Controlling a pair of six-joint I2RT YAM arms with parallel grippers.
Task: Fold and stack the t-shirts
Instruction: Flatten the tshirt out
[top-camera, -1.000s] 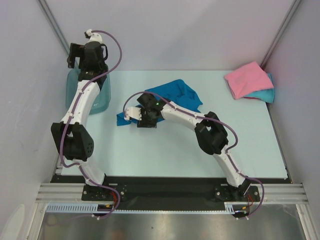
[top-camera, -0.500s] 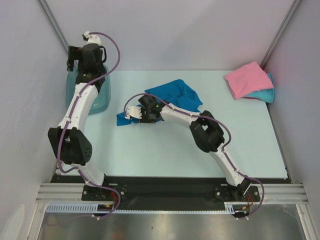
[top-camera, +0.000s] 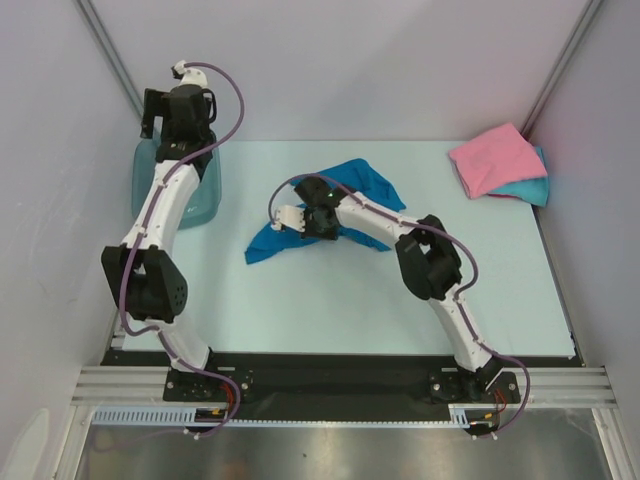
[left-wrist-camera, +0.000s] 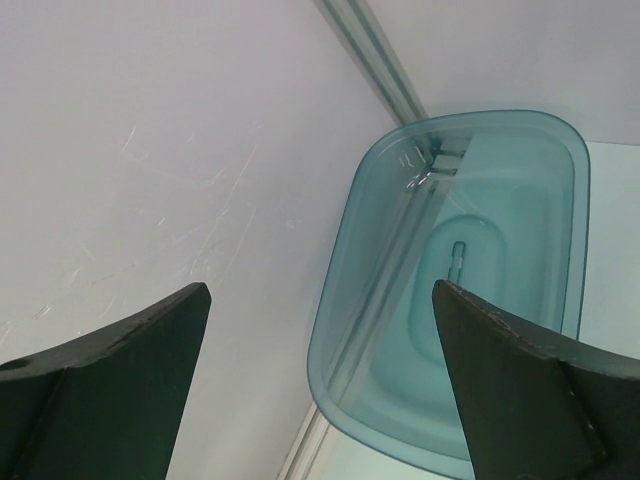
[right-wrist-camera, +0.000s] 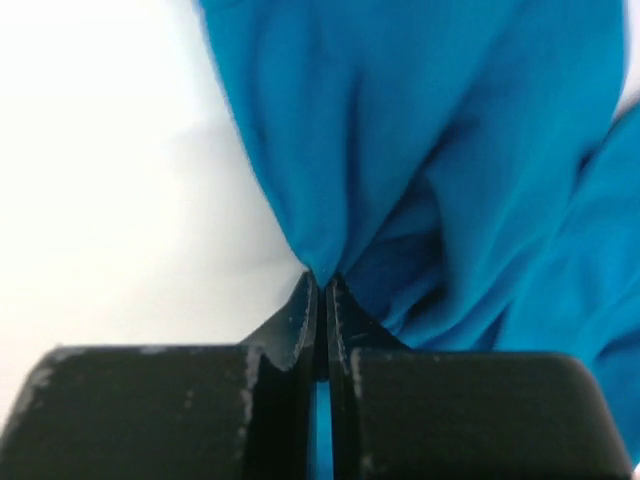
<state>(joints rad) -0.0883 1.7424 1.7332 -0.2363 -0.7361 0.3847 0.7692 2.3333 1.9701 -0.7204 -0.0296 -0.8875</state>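
Note:
A crumpled deep blue t-shirt (top-camera: 355, 182) lies in the middle of the table. My right gripper (top-camera: 318, 222) is shut on a fold of it; in the right wrist view the blue t-shirt (right-wrist-camera: 430, 150) hangs pinched between the closed tips (right-wrist-camera: 322, 282). One end of the cloth trails toward the lower left (top-camera: 268, 243). A folded pink t-shirt (top-camera: 492, 158) rests on a folded turquoise t-shirt (top-camera: 532, 188) at the back right corner. My left gripper (left-wrist-camera: 320, 340) is raised over the back left, open and empty.
A translucent teal plastic bin (top-camera: 203, 192) stands at the back left under the left arm; its rim (left-wrist-camera: 335, 330) shows in the left wrist view. Grey walls enclose the table on three sides.
The right gripper has closed on the blue t-shirt and moved right and back, dragging the cloth's left end with it. The left arm has barely moved.

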